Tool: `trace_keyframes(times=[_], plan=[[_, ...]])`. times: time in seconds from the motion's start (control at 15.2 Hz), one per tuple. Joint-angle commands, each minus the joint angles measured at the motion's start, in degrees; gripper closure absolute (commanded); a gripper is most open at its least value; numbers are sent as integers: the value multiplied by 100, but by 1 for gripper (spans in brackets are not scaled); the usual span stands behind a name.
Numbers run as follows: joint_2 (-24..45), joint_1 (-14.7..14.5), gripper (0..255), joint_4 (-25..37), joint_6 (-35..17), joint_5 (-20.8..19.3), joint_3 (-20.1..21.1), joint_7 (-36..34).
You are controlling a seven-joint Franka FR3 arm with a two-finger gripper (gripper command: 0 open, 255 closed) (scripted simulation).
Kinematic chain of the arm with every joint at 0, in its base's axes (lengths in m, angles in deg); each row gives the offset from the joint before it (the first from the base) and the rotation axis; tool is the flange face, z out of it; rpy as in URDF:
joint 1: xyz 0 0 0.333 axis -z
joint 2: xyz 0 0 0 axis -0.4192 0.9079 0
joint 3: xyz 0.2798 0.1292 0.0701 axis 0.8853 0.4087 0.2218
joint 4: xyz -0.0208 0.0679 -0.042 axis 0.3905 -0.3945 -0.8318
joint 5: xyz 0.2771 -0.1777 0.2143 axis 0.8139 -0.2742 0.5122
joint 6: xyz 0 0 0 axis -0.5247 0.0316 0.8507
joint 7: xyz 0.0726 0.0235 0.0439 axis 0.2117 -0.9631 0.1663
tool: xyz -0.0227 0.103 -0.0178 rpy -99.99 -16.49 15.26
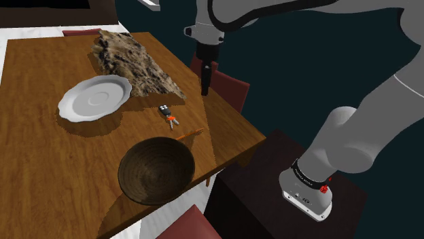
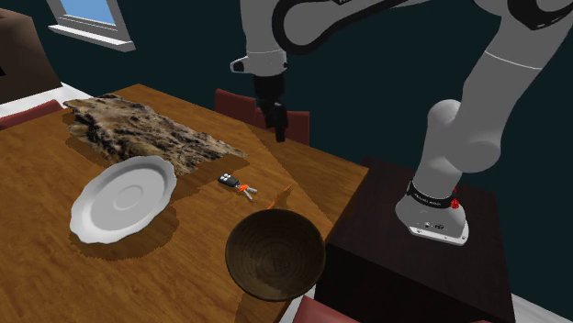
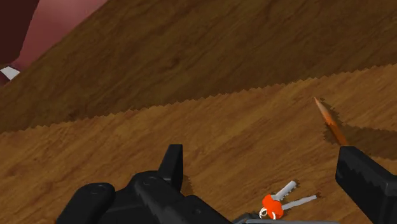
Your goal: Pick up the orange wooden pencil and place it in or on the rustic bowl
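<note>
Task is at its opening step, by my reading: nothing is lifted and nothing is in the bowl. Your hand (image 1: pixel 204 89) hangs at upper centre of the shoulder view, clear above the tabletop (image 1: pixel 41 156), pointing down. In the wrist view its two black fingers (image 3: pixel 173 164) stand well apart with only bare wood and some keys in view between them, so the hand is wide open and has hold of nothing. The orange pencil (image 1: pixel 191 134) lies flat on the tabletop just left of centre in the shoulder view, near the table's edge. Its lower end sits just beside the rim of the dark bowl (image 1: pixel 155 170); you cannot tell whether it touches. From the wrist camera the pencil (image 3: pixel 329 121) lies out beyond one finger's tip, not in the gap, so you are not lined up on it. A set of keys (image 1: pixel 168 115) with an orange tag lies near the pencil, a little further left. A white plate (image 1: pixel 94 98) and a rough brown slab (image 1: pixel 136 64) sit close together, toward the upper left. All of it is left to do: centre over the pencil, go down, close, lift, make the short carry to the bowl, release. Expect a low, careful grasp on so thin a thing, and mind the keys.
</note>
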Motion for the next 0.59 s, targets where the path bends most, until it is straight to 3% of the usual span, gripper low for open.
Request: trace_keyframes(times=[0.0,0.53], plan=[[275,-149,0,128,-88,85,109,296],[1147,-654,0,668,-184,311,575,1413]])
